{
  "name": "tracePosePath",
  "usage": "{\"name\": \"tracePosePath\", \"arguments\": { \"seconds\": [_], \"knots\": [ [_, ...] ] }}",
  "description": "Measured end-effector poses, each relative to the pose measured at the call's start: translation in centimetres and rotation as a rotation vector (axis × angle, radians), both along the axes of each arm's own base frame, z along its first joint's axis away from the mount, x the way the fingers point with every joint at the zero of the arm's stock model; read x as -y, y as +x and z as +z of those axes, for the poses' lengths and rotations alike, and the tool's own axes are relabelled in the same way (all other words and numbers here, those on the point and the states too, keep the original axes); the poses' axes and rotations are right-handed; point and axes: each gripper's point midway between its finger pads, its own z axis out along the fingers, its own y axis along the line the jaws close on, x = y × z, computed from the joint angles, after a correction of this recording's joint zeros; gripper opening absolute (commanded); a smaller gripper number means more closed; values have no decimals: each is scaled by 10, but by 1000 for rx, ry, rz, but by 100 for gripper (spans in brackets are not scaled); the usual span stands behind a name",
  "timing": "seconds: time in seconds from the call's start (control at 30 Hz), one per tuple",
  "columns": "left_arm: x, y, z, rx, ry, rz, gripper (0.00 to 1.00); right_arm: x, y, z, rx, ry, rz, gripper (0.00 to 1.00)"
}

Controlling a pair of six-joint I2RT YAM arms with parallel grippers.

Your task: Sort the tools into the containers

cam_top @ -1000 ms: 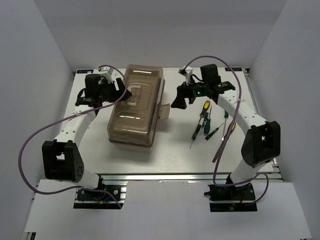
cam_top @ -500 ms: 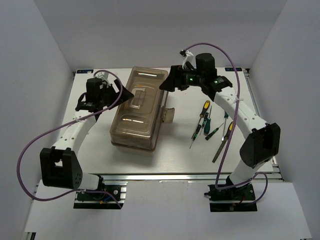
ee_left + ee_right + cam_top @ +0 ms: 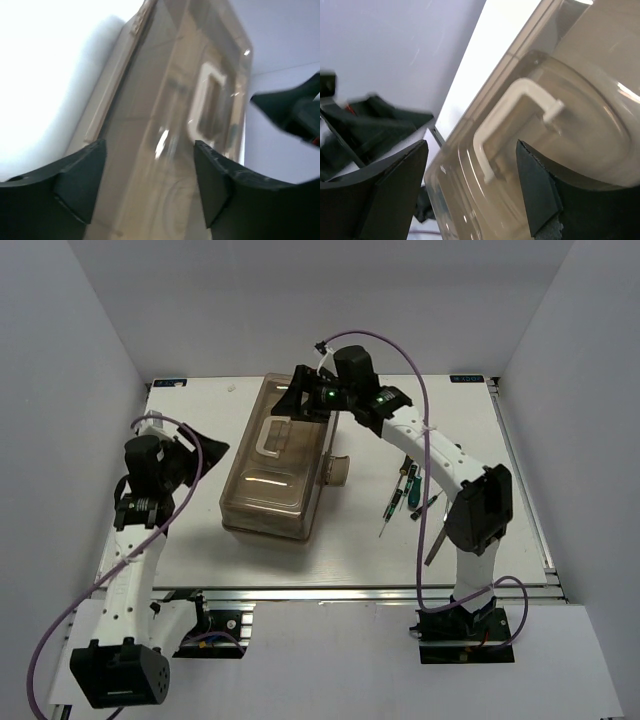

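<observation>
The toolbox point(image 3: 272, 465), beige with its smoky brown lid down, lies in the middle of the table. Its white handle point(image 3: 272, 436) lies on the lid and also shows in the right wrist view point(image 3: 512, 122). My right gripper point(image 3: 302, 400) hovers open over the lid's far end, just beyond the handle, with nothing between its fingers point(image 3: 542, 195). My left gripper point(image 3: 198, 454) is open, left of the toolbox and apart from it, facing its long side point(image 3: 165, 130). The tools point(image 3: 402, 495) lie on the table to the right, partly hidden by the right arm.
A round latch tab point(image 3: 339, 470) sticks out from the toolbox's right side. White walls close in the table on three sides. The right arm point(image 3: 440, 455) stretches across above the tools. A thin dark shaft point(image 3: 432, 540) lies near the right arm's lower link.
My right gripper swung left from beside the tools to over the toolbox lid's far end. The left arm drew back towards the near left. The toolbox turned slightly.
</observation>
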Motion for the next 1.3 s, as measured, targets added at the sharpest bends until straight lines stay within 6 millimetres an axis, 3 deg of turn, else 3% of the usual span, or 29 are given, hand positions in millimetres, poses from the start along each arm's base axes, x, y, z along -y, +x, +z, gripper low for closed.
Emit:
{"name": "tracePosePath", "arguments": {
  "seconds": [0.13,0.23,0.5,0.8,0.97,1.13,1.23,1.3],
  "knots": [
    [1,-16,-46,-87,5,-6,75,-22,2,-11,-34,-20,-23,74],
    [-3,-17,-61,-99,19,2,75,-35,-8,-18,-51,-50,-34,74],
    [7,-12,-78,-43,40,-95,70,-50,-25,-23,-30,-129,-123,74],
    [40,-26,-93,-23,-54,-258,71,-29,-8,-44,-6,-244,-258,74],
    [53,-33,-88,-7,-87,-327,73,-21,-6,-52,-6,-270,-284,74],
    [50,-36,-74,23,-56,-312,80,-20,-6,-52,-7,-271,-292,73],
    [41,-32,-42,92,8,-273,83,-21,-7,-52,-20,-264,-287,72],
    [36,-29,-11,172,49,-249,83,-24,-11,-54,-42,-248,-273,71]
  ]
}}
